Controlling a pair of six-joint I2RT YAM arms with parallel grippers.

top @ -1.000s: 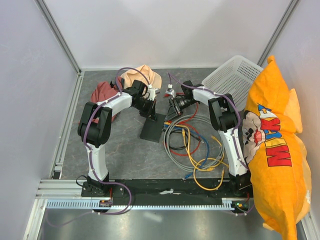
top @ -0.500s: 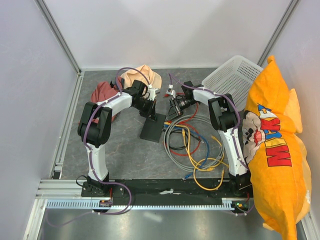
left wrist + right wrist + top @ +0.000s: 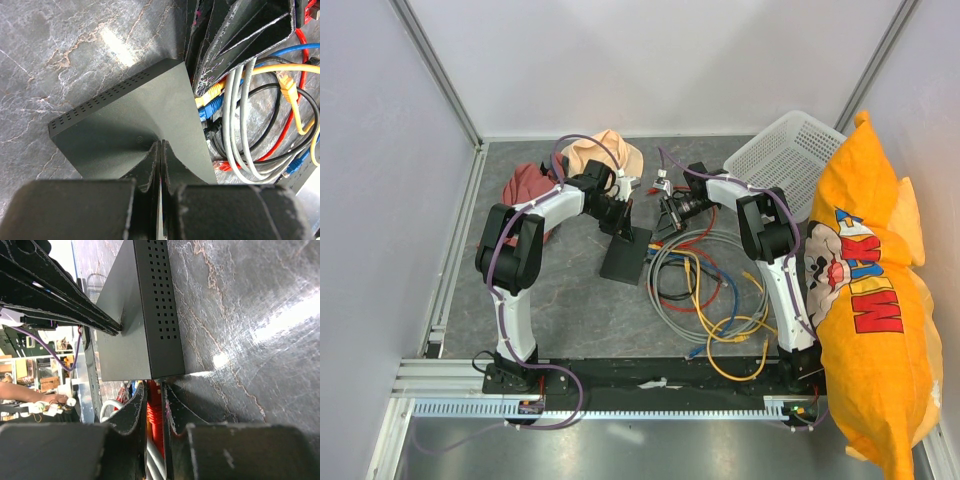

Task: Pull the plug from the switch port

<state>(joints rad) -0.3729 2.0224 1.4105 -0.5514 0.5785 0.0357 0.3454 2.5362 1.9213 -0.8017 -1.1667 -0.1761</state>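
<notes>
The switch [image 3: 625,256] is a flat black box lying mid-table; it also shows in the left wrist view [image 3: 135,115] and the right wrist view [image 3: 135,315]. My left gripper [image 3: 620,224] is shut, and its tips [image 3: 160,144] rest on the switch's top. My right gripper [image 3: 666,214] is shut on a red plug [image 3: 156,400] right at the switch's port face, at its far corner; the gripper also shows in the right wrist view [image 3: 154,387]. The plug's front end meets the switch's edge. Yellow [image 3: 214,92] and blue [image 3: 210,107] plugs sit in neighbouring ports.
A tangle of grey, red, yellow, blue and black cables [image 3: 705,285] lies right of the switch. A peach hat [image 3: 610,152] and a maroon hat [image 3: 525,185] sit at the back left. A white basket [image 3: 780,150] and a big orange bag [image 3: 870,290] stand on the right.
</notes>
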